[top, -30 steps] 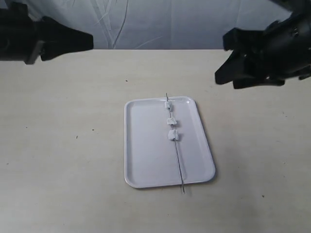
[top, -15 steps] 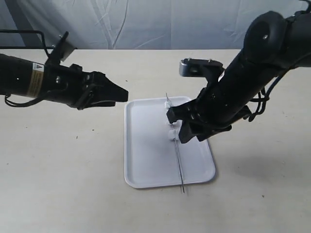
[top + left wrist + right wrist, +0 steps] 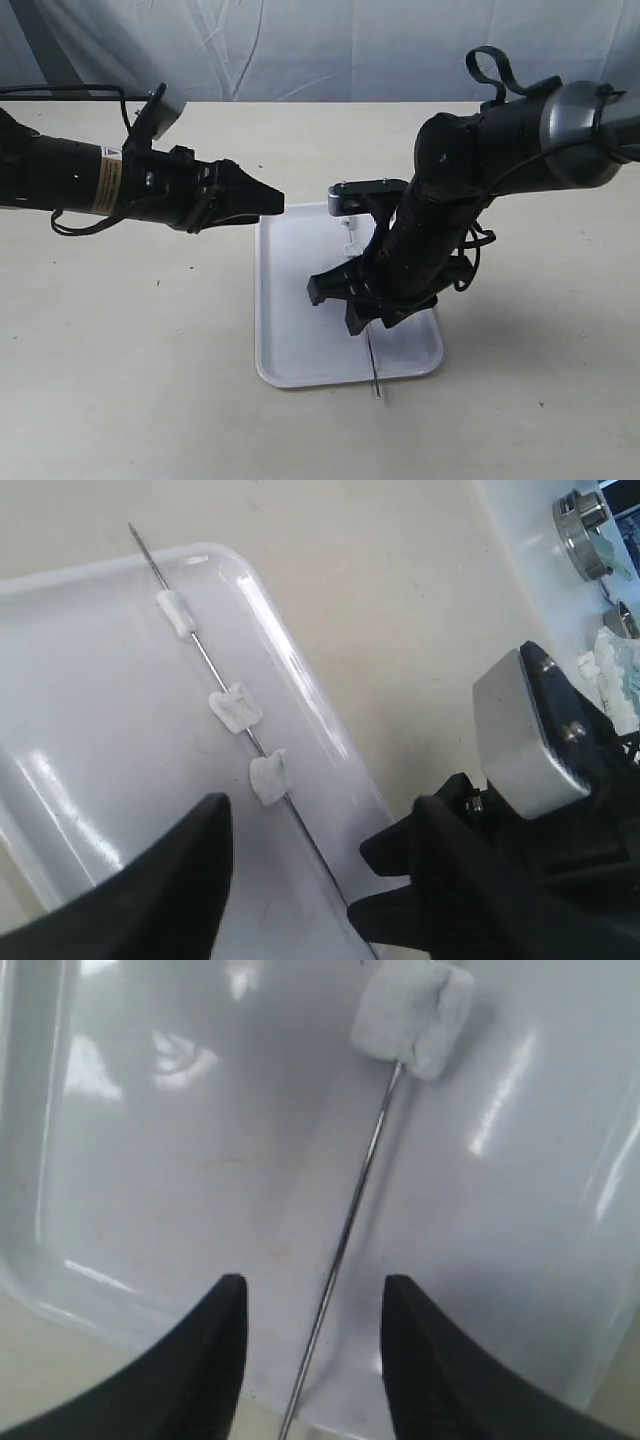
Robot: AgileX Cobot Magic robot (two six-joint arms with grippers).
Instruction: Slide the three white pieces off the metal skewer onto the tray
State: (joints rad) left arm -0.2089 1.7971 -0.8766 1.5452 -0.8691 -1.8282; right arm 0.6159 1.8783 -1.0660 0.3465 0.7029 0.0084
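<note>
open-fingered right gripper [image 3: 312,1295] straddles the thin silver metal skewer [image 3: 345,1230] on the white rectangular plastic tray [image 3: 290,330]; left gripper [image 3: 272,200] likewise parted.

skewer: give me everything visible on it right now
The metal skewer is a thin, straight, silvery rod lying lengthwise across the tray, with both tips poking past the rim. The three white pieces are threaded on it toward one end, spaced apart; the rest of the rod is bare. The right gripper is open, with one finger on either side of that bare stretch in the right wrist view, and no visible contact.
</note>
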